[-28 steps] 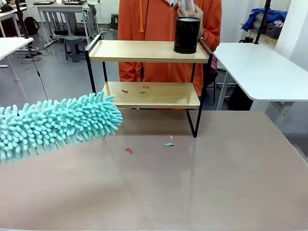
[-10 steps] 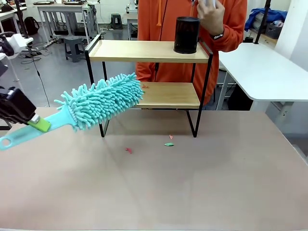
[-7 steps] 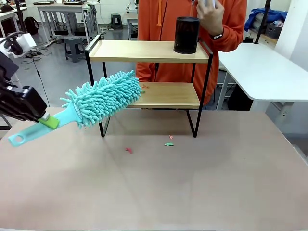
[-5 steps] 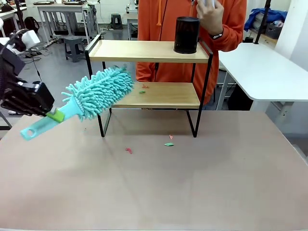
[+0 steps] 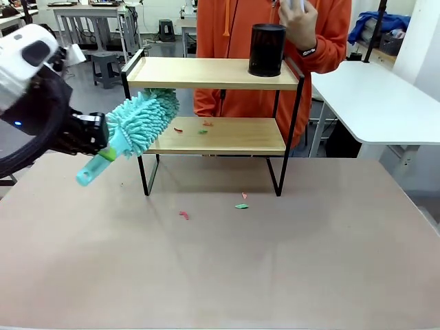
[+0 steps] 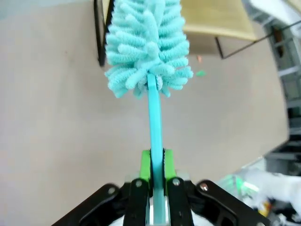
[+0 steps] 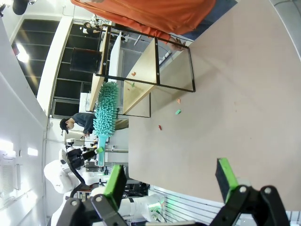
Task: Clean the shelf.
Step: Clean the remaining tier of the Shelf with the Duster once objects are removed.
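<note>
The left arm holds a teal duster, its jaws clamped tight on the thin handle a little behind the fluffy head. The head sits at the left end of the shelf, in the gap between the two boards and above the lower board. The shelf stands at the far side of the table.

To sweep well, the head probably needs to drop flat onto the lower board and travel right, catching the red scrap and the green scrap. The black frame leg beside the head could snag the fibres, so a level entry looks safest. The black can on the top board should stay clear of the stroke.

The right jaws stand wide with nothing between them, over the table.

The table is smooth and beige, with more scraps lying in front of the shelf. A person in orange stands behind it; white tables and grey floor lie beyond.
</note>
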Available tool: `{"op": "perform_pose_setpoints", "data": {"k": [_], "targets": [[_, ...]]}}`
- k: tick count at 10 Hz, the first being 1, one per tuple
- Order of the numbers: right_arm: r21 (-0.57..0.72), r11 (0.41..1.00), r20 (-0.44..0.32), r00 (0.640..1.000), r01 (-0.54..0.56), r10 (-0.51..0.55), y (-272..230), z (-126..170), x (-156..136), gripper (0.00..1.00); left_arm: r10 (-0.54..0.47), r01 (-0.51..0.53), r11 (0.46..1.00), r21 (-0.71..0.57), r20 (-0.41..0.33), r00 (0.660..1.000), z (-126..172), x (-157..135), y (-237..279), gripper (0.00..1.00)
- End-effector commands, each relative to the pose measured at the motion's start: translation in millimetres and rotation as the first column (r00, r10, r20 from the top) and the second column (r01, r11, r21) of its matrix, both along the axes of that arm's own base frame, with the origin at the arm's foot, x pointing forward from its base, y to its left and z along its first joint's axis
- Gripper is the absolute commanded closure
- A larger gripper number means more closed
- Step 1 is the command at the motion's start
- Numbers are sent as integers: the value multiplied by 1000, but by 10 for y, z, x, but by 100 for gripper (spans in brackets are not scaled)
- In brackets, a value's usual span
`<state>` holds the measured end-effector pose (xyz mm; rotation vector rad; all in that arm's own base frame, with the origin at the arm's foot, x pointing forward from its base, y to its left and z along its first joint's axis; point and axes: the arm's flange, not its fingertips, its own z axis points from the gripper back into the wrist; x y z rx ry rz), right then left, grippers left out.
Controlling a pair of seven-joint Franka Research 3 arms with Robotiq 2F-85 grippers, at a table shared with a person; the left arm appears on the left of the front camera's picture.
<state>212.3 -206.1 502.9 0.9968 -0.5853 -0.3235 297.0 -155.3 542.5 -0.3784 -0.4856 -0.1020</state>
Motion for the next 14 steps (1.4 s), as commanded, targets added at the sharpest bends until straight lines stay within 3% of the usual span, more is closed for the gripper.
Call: {"op": "perform_pose_setpoints", "data": {"k": [1, 6, 14], "targets": [[1, 1000, 32, 999, -8, 8, 7, 12, 17, 0, 34, -34, 999, 29, -11, 999, 0, 252, -127, 88], [1, 1000, 32, 999, -8, 8, 7, 12, 17, 0, 111, -111, 991, 75, -4, 994, -131, 613, -359, 88], [1, 1000, 32, 999, -8, 8, 7, 12, 17, 0, -68, 70, 989, 126, -20, 997, -215, 770, -848, 88]]}}
